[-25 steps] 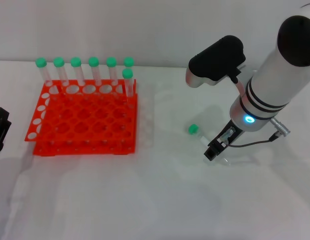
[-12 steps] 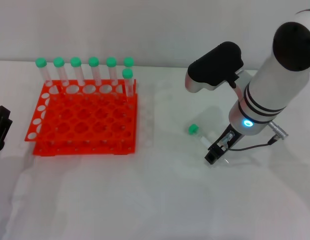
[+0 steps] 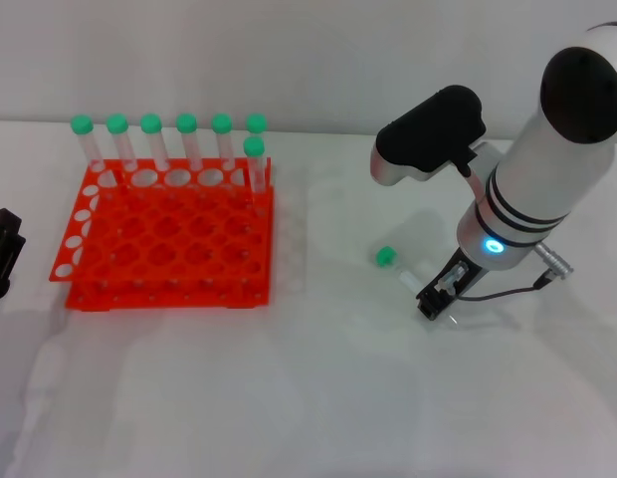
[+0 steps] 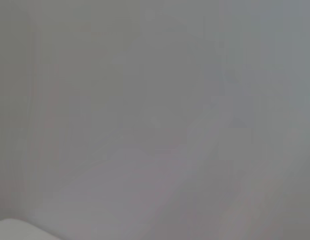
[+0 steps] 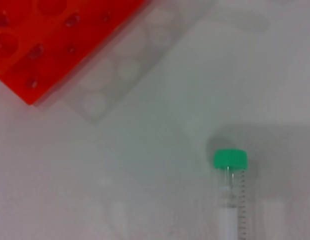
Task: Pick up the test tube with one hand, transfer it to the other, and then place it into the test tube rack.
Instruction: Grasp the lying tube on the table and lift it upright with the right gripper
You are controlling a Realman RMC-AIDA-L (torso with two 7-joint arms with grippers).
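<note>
Test tube: clear, graduated wall, green screw cap, lying flat on white table well right of orange-red rack. Right gripper lowered over its pointed end; finger state cannot be told. Seven green-capped tubes upright in rack, six in far row, one in the next. Left gripper at left edge, finger state unclear.

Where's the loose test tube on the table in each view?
Head view: the test tube lies on the white table, right of the test tube rack, its tip end under the right tool.
Left wrist view: not in it; only a blank grey field.
Right wrist view: low on the right side of the picture, the test tube with green cap toward the top.
Shared landmark: the orange-red rack, whose corner shows in the right wrist view.
</note>
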